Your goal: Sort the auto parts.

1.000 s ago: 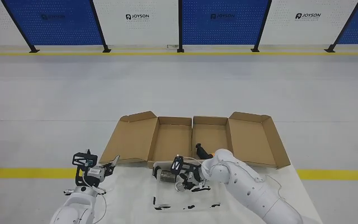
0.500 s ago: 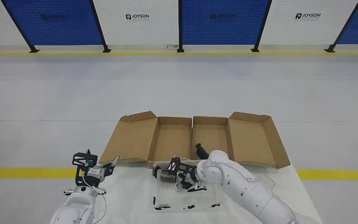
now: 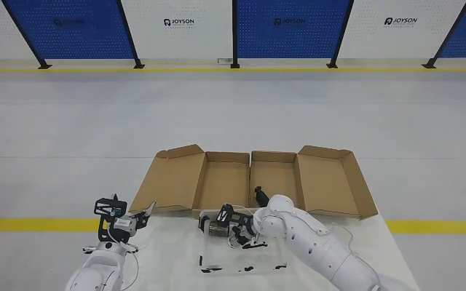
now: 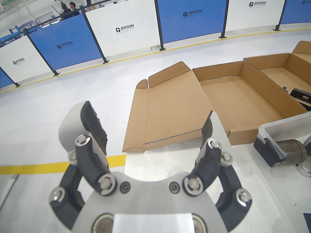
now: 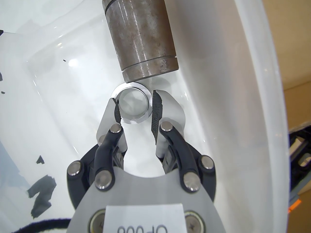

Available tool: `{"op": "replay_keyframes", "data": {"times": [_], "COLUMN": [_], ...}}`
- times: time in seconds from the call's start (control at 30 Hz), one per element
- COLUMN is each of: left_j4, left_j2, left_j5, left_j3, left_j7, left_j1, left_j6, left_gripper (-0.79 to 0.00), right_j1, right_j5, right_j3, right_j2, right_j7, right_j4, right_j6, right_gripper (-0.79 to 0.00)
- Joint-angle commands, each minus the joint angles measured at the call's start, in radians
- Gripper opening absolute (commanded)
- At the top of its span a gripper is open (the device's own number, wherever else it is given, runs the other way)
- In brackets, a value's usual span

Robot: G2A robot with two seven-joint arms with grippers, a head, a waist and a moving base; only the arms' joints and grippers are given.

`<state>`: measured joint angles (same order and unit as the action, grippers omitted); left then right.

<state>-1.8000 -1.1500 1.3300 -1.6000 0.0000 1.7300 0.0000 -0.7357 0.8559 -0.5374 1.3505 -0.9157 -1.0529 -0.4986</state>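
Right wrist view showed me the right gripper (image 5: pixel 136 107) down inside the clear plastic bin (image 5: pixel 230 73), with a metal ring (image 5: pixel 130 85) between its fingers. Both pads stood against opposite sides of the ring, so I judged it clamped. A dull steel cylinder (image 5: pixel 139 30) lay on its side just beyond the ring, one end almost touching it, near the wall of the bin.

In the top view the bin sat at the lower middle of the frame on the white table (image 3: pixel 167 265). Just above it in the frame, two open cardboard boxes stood side by side, the left-hand box (image 3: pixel 218 182) and the right-hand box (image 3: pixel 275 174). I saw a black part (image 3: pixel 260 195) at the lower left corner of the right-hand box.

The left gripper (image 4: pixel 148 113) hovered at the lower left of the top view, near the table's corner and well apart from the bin. Its fingers were wide apart and held nothing.
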Motion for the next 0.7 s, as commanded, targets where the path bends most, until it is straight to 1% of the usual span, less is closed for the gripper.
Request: {"op": "replay_keyframes", "data": {"times": [0.0,0.13,0.33,0.43,0.5,0.57,0.6,0.67], "left_j4": [0.000,0.000,0.000,0.000,0.000,0.000,0.000,0.000], "left_j2": [0.000,0.000,0.000,0.000,0.000,0.000,0.000,0.000], "left_j5": [0.000,0.000,0.000,0.000,0.000,0.000,0.000,0.000], "left_j3": [0.000,0.000,0.000,0.000,0.000,0.000,0.000,0.000], "left_j7": [0.000,0.000,0.000,0.000,0.000,0.000,0.000,0.000], "left_j1": [0.000,0.000,0.000,0.000,0.000,0.000,0.000,0.000], "left_j6": [0.000,0.000,0.000,0.000,0.000,0.000,0.000,0.000], "left_gripper": [0.000,0.000,0.000,0.000,0.000,0.000,0.000,0.000], "right_j1": [-0.001,-0.025,-0.129,-0.193,-0.222,-0.232,-0.232,-0.221], "right_j5": [-0.014,-0.024,-0.001,0.019,0.034,0.053,0.057,0.052], "right_j3": [-0.015,-0.069,-0.197,-0.259,-0.283,-0.284,-0.279,-0.261], "right_j2": [-0.005,-0.033,-0.105,-0.137,-0.149,-0.153,-0.152,-0.146], "right_j7": [0.011,0.034,0.058,0.044,0.020,-0.009,-0.023,-0.047], "right_j4": [-0.008,-0.067,-0.242,-0.325,-0.354,-0.358,-0.352,-0.332], "right_j6": [-0.025,-0.087,-0.163,-0.166,-0.145,-0.112,-0.093,-0.072], "right_gripper": [-0.785,-0.785,-0.785,-0.785,-0.785,-0.662,-0.613,-0.557]}}
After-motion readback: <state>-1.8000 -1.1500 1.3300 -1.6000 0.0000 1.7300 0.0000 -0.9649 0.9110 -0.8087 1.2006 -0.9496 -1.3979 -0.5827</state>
